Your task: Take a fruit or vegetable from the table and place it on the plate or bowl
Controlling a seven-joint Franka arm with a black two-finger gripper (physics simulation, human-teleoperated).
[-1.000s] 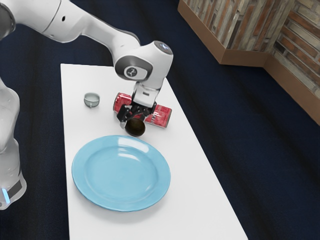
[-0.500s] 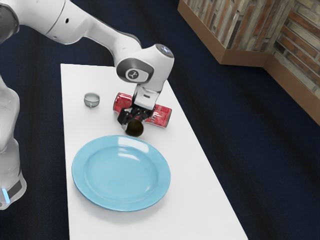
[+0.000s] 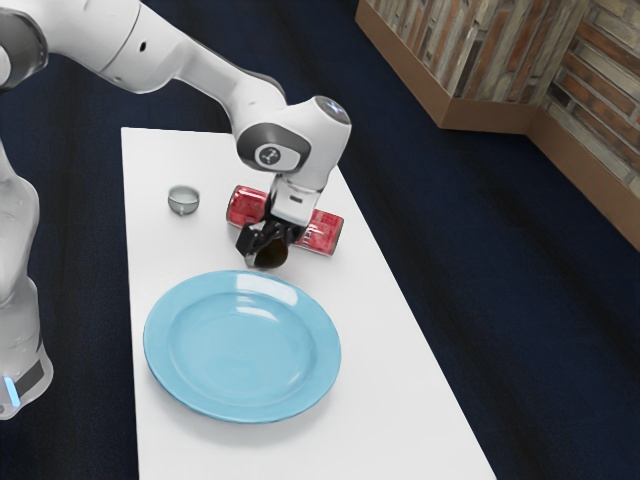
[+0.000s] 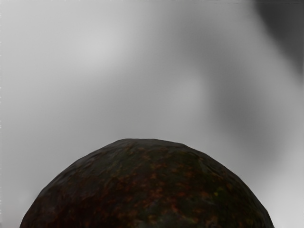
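Note:
A dark brown avocado (image 3: 272,259) lies on the white table (image 3: 400,390) just behind the far rim of the blue plate (image 3: 215,360). My gripper (image 3: 267,251) has come down over the avocado, and its black fingers stand open on either side of the fruit, whose upper part the hand hides. In the wrist view the avocado (image 4: 147,190) bulges up large and rough-skinned right under my hand. Nothing lies on the plate.
A red can (image 3: 322,231) lies on its side directly behind the avocado and my hand. A small glass bowl (image 3: 183,199) sits farther back toward the exterior view's left. The table's long edge runs close on the exterior view's right.
My hand has sunk lower over the avocado, so the fingers now reach down around it. The avocado, can and plate have stayed where they were.

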